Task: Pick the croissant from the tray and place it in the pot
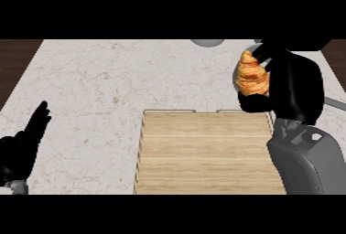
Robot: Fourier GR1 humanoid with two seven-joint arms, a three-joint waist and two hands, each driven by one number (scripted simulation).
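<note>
A golden-brown croissant (252, 75) hangs upright in the air beyond the far right corner of the wooden tray (206, 153). My right hand (292, 84) is shut on it, fingers curled round its right side, with the grey forearm rising from the lower right. The tray holds nothing else. Only small grey parts of the pot (208, 42) show at the counter's far edge; the right hand hides most of it. My left hand (24, 144) rests open at the left edge, fingers pointing up.
The pale marble counter (101, 87) spreads to the left of and beyond the tray. Dark wood shows past the counter at the upper left corner. A thin grey bar, perhaps a handle (334, 104), juts out at the right edge.
</note>
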